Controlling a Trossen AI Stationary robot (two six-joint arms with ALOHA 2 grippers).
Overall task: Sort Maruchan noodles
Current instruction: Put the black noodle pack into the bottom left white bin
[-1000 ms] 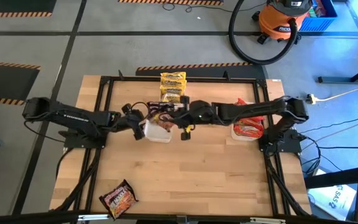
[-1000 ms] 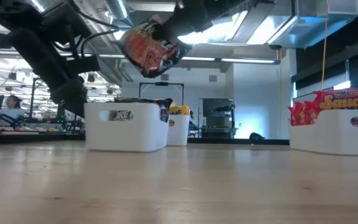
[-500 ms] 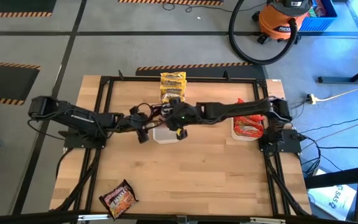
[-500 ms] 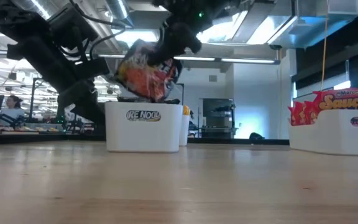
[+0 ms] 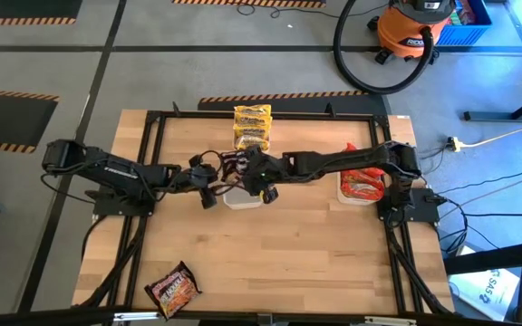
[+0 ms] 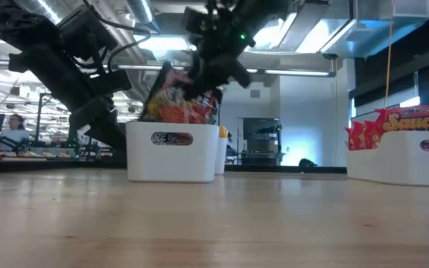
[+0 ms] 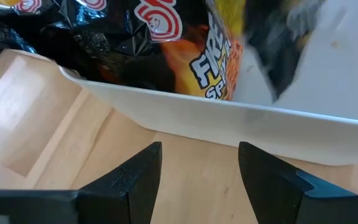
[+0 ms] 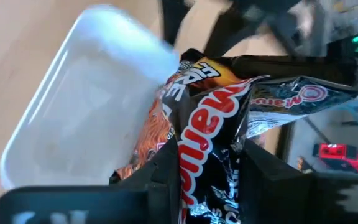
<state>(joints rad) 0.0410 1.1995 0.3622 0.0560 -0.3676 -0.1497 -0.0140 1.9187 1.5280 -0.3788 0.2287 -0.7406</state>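
A dark Maruchan noodles packet (image 6: 177,100) with orange print stands partly inside a white tray (image 5: 243,196) at the table's middle, with my right gripper (image 8: 211,163) shut on it from above. More dark packets (image 7: 73,37) lie in that tray. My left gripper (image 7: 197,177) is open, its fingertips low at the tray's left wall (image 7: 229,118) with nothing between them. Yellow packets (image 5: 252,127) lie at the far edge. Red packets (image 5: 362,186) fill a tray (image 6: 401,160) on the right. One dark packet (image 5: 172,290) lies flat at the near left. My right gripper pinches the dark packet's upper end (image 8: 207,134) between its two fingers, slanting down from the table's right. The packet hangs tilted below the fingers, and its lower end (image 6: 171,113) is down behind the tray's wall. My left gripper may touch the tray's wall; I cannot tell.
A black frame (image 5: 152,136) rims the wooden table (image 5: 288,254), whose near half is bare apart from the loose packet. Beyond the far edge stand an orange vacuum (image 5: 415,27) and its hose. A person (image 6: 13,126) shows far behind the table.
My right gripper has come down and toward the table's left, rolling its wrist, and has lowered the dark packet from above the tray until its lower end is inside. Early in that second the white tray slid a little toward the right, and my left gripper went with it.
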